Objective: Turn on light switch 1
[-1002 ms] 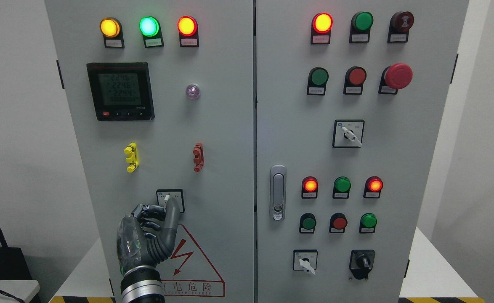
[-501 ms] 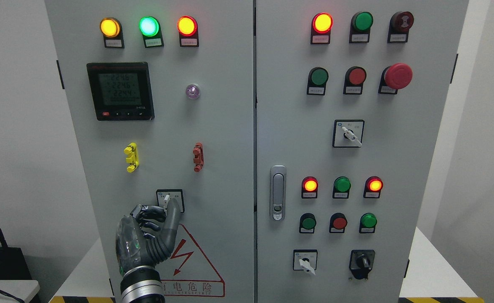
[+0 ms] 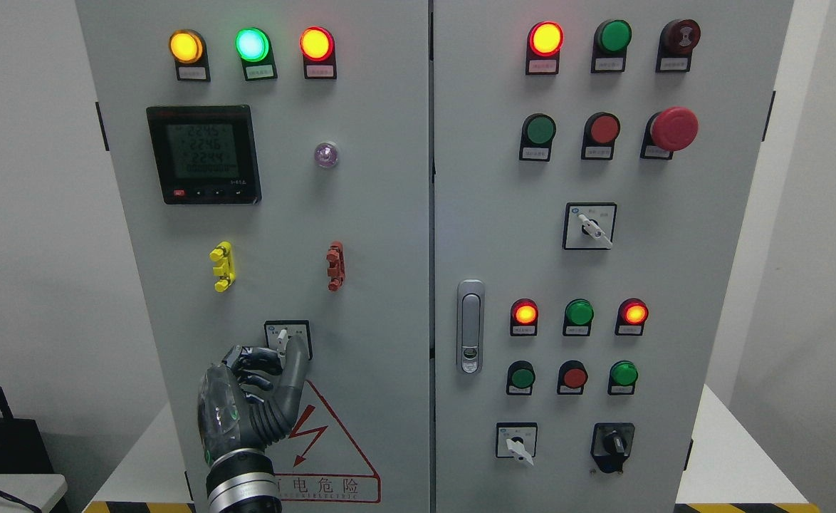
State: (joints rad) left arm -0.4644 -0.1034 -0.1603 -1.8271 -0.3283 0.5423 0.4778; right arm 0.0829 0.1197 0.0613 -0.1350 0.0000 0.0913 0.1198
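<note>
Red warning triangle [image 3: 332,449] beneath left hand [image 3: 251,406], switch [image 3: 288,338].

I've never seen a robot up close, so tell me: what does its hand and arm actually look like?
Only the left hand shows. It has dark grey, jointed fingers shaped much like a person's, and a glossy, see-through shell over its back with a small green light glowing inside. Below sits a wrist of black and shiny silver rings. No loose cables are visible.

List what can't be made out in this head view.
- Selector switch on the left door: the left hand covers its lower part, so its setting is unclear.
- Labels under the lamps and buttons: print too small.
- Meter digits: blurred.
- Right hand: out of frame.
- Cabinet top and base: cut off by the edges.
</note>
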